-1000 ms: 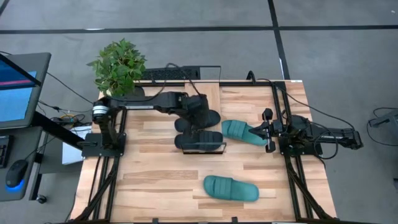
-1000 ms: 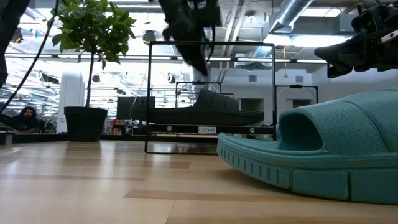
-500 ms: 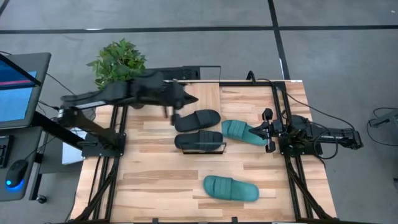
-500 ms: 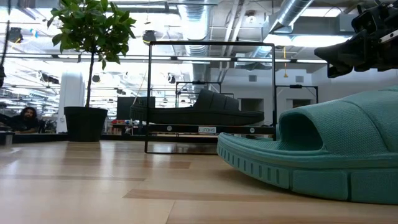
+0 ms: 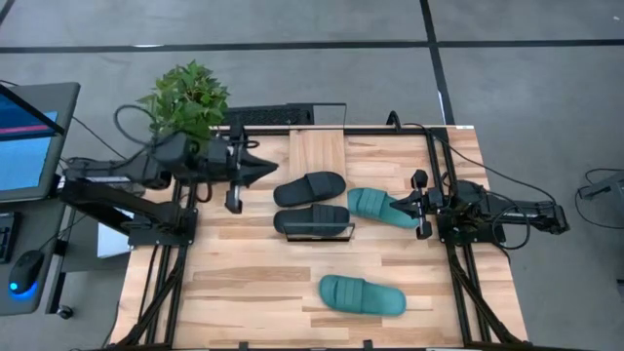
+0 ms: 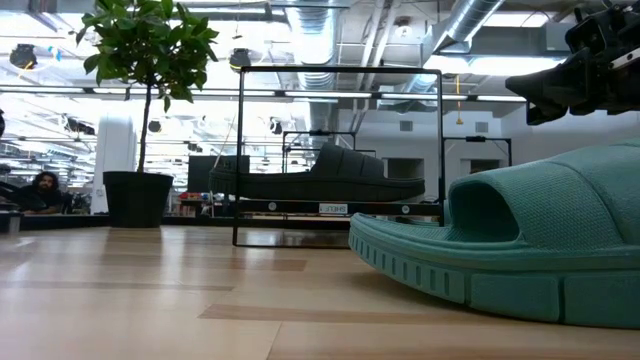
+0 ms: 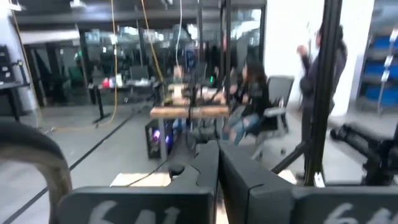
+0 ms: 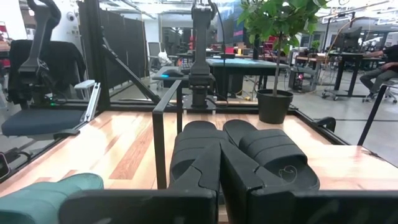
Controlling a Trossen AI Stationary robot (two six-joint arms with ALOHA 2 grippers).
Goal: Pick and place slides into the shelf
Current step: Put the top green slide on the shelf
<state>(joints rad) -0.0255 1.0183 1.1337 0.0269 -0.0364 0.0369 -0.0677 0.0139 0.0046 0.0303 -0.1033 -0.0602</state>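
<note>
The narrow light-wood plank shelf with a thin black wire frame point(image 5: 314, 226) stands near the middle of the wooden table point(image 5: 244, 292), and one black ribbed-strap slide point(image 5: 312, 217) lies on it. A second black slide point(image 5: 309, 187) lies on the shelf just beside the first, on the side toward the leafy green potted plant point(image 5: 185, 101). One teal green slide point(image 5: 375, 206) rests just beside the shelf's right end; the other teal green slide point(image 5: 363, 294) lies well apart from the shelf, toward the table's near edge.

The left claw point(image 5: 251, 168) hangs above the table between the plant and the shelf, pointing toward the shelf — its fingers point(image 7: 202, 174) are pressed together with nothing between them. The right claw point(image 5: 419, 207) waits at the table's right side, its tip at the heel of the teal slide beside the shelf; its fingers point(image 8: 208, 168) are closed too and hold nothing.

From table height the shelf's wire frame point(image 6: 340, 155) rises around the black slide point(image 6: 325, 180), with the teal slide point(image 6: 510, 245) large in front.
</note>
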